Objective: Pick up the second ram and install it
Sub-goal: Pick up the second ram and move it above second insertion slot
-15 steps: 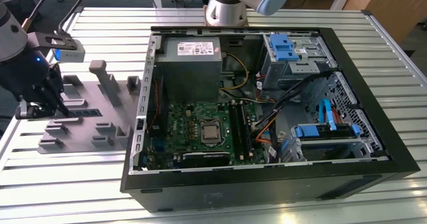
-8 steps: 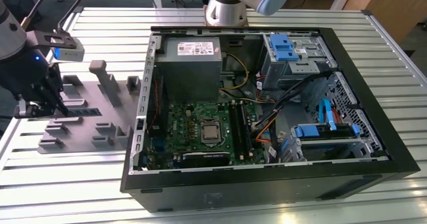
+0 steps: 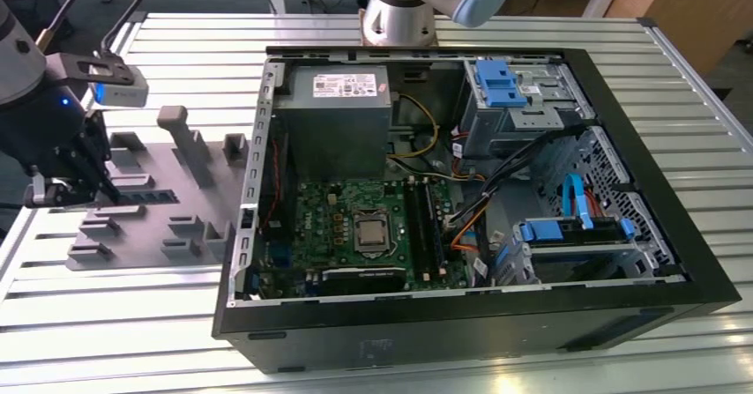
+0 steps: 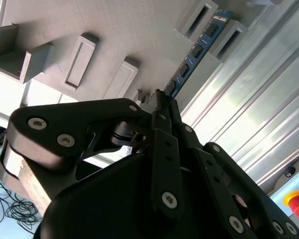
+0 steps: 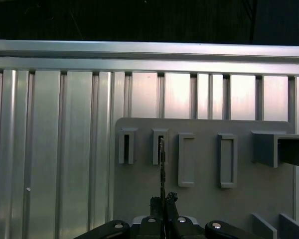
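My gripper [image 3: 97, 189] is at the exterior view's left, down over the grey tray [image 3: 153, 160]. In both wrist views its fingertips [image 4: 162, 99] are shut on the near end of the second ram [image 4: 197, 50], a slim blue-green board. The stick's far end is free in the air above the tray [image 4: 139, 30]. In the first wrist view the ram [image 5: 162, 159] shows edge-on, running from the gripper [image 5: 163, 201] out over a slotted block of the tray [image 5: 204, 204]. The black memory slots [image 3: 421, 222] lie on the motherboard [image 3: 353, 226], inside the case.
The open black computer case [image 3: 659, 262] fills the middle and the exterior view's right, with cables, drive bays and a power supply [image 3: 335, 103] inside. An arm base [image 3: 400, 11] stands behind it. The tray's taller blocks [image 3: 189, 143] rise beside my gripper. A red button [image 4: 296, 201] sits off the ribbed table.
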Action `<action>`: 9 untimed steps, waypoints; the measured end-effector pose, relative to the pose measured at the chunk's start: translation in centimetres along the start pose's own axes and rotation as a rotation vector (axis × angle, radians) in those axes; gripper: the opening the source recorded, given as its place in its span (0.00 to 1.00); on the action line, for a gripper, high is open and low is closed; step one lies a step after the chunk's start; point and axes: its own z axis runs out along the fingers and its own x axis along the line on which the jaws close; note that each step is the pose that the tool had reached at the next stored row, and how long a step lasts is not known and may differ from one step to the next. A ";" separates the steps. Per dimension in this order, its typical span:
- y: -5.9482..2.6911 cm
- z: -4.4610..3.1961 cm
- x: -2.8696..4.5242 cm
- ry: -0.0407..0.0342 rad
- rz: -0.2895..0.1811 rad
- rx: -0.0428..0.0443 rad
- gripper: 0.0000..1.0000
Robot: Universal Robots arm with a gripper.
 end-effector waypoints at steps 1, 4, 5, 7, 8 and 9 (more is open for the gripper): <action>0.00 -0.04 0.00 0.0001 0.000 -0.0001 0.14; 0.00 -0.28 0.00 0.0000 0.000 0.0001 0.14; 0.00 -0.39 0.00 0.0001 0.000 0.0000 0.14; 0.01 -0.55 0.00 0.0000 0.000 0.0001 0.14; 0.00 -0.63 0.00 0.0000 0.000 0.0000 0.14; 0.00 -0.70 0.00 0.0000 0.000 0.0001 0.14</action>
